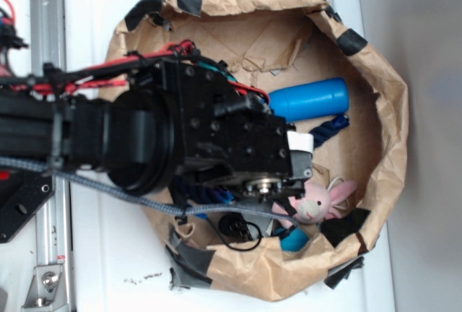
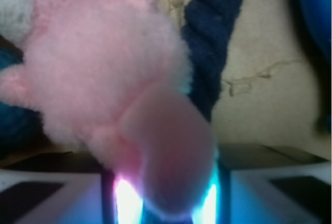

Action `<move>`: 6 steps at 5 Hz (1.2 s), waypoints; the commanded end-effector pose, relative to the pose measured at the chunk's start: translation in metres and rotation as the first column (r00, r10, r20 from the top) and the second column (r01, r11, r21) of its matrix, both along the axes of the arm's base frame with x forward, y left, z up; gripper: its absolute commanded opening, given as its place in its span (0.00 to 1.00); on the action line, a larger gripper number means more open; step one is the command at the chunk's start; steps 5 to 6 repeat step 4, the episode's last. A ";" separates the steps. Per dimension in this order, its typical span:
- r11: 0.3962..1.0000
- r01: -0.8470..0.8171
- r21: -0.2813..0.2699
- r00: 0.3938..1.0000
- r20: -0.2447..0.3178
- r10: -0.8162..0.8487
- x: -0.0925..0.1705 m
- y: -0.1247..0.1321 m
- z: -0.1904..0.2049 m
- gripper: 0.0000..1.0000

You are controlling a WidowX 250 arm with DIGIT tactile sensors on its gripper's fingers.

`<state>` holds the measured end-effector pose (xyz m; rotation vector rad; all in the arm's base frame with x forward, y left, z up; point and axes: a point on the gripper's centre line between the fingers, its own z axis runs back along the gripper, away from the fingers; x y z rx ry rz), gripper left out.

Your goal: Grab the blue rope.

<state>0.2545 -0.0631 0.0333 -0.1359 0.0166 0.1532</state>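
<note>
The blue rope (image 1: 333, 127) is a dark navy twisted cord on the brown paper; only a short piece shows past my arm. In the wrist view the rope (image 2: 210, 42) runs from the top down behind a pink plush rabbit (image 2: 104, 63). My gripper (image 1: 303, 160) hangs low in the paper nest, over the rabbit (image 1: 317, 201). A pink ear or limb of the rabbit fills the gap between the lit pads of the gripper (image 2: 166, 198), touching both. The rope runs down behind that ear or limb towards the gap between the jaws.
A bright blue plastic bottle (image 1: 310, 99) lies beside the rope, at the right edge (image 2: 316, 16) of the wrist view. A teal ball (image 1: 294, 240) sits under the rabbit. The rolled paper bag rim (image 1: 386, 110) with black tape rings everything. Cables trail from the arm.
</note>
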 end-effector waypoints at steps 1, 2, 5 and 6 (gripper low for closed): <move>0.994 0.068 0.088 0.992 0.099 -0.077 0.000 0.039 0.095 0.00; 0.989 0.094 0.111 0.986 0.127 -0.108 -0.007 0.062 0.146 0.00; 0.987 0.110 0.115 0.979 0.158 -0.128 -0.009 0.064 0.162 0.00; 0.987 0.110 0.115 0.979 0.158 -0.128 -0.009 0.064 0.162 0.00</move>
